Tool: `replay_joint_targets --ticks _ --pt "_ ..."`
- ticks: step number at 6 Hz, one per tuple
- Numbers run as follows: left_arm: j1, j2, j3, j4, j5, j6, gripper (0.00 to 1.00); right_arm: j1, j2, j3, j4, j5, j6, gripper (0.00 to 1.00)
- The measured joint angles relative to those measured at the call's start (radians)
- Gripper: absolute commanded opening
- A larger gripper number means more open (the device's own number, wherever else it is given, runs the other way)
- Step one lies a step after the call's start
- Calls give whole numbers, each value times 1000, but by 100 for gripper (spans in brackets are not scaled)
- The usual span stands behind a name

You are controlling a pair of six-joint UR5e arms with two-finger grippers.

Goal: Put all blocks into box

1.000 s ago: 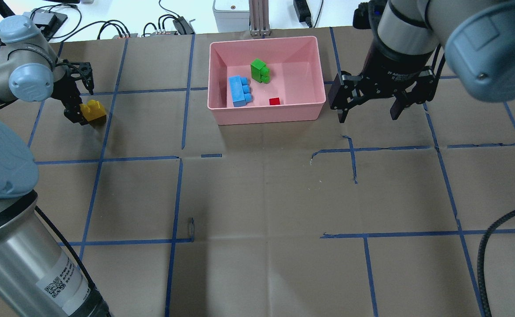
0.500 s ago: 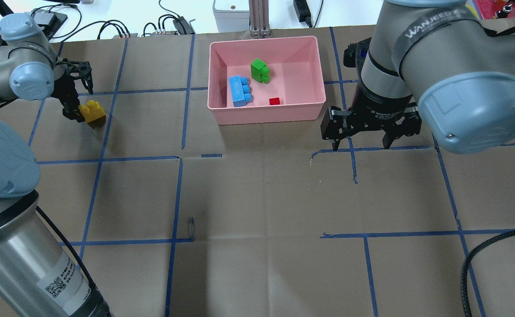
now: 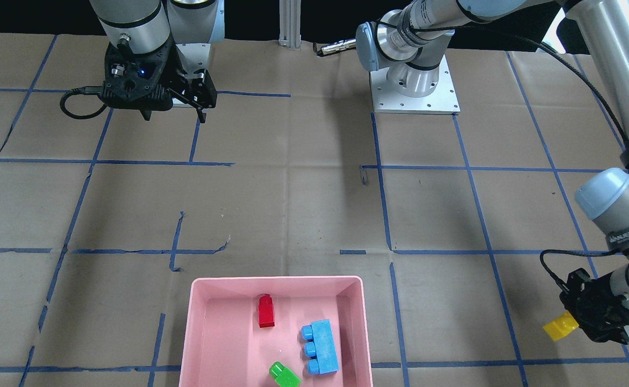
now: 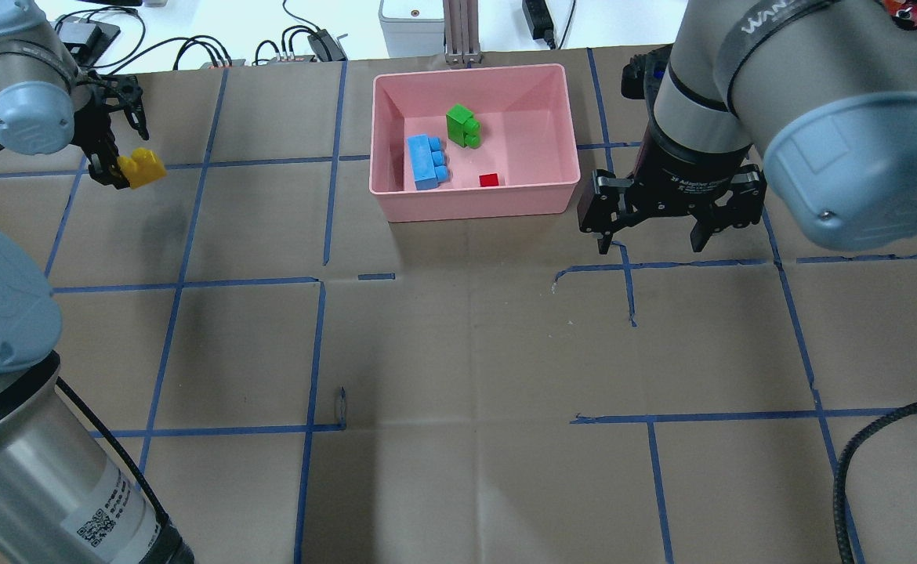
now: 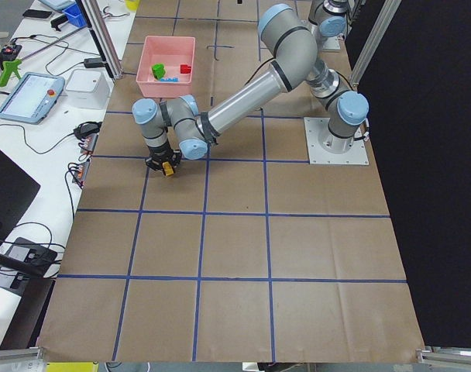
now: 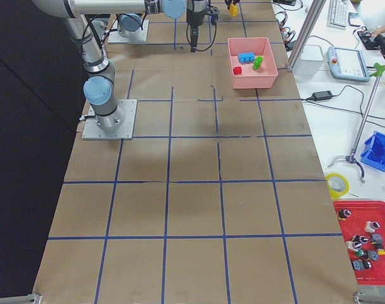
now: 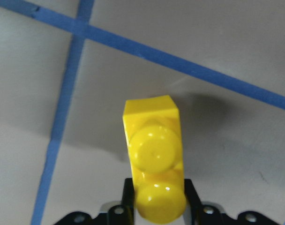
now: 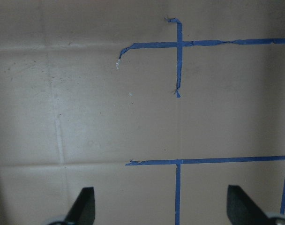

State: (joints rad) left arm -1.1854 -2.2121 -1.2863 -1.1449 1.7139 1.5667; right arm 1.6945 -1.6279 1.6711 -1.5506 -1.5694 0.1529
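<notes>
Yellow two-stud plastic brick point(image 4: 142, 167) clamped in the left gripper point(image 4: 119, 166), raised off the brown paper table cover point(image 4: 458, 352), well apart from the shallow pink plastic tray point(image 4: 474, 205) between the two grippers. Inside the tray: light blue three-stud brick point(image 4: 425, 162), green two-stud brick point(image 4: 462, 126), small red brick point(image 4: 489, 180). Right gripper point(image 4: 650, 247) hangs near the tray's right end, jaws spread wide, holding nothing.
</notes>
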Motion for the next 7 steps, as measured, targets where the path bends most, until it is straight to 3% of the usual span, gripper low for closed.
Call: replay_joint_targets --ticks 2,4,7 --pt "-44 62 117 -210 -63 -199 0 -2 3 -3 2 -3 -1 100" --pt "-163 52 262 -392 -154 -583 0 -3 4 -9 1 -2 0 100" --pt "-425 25 302 -404 -283 -1282 0 -2 4 -10 2 1 0 100"
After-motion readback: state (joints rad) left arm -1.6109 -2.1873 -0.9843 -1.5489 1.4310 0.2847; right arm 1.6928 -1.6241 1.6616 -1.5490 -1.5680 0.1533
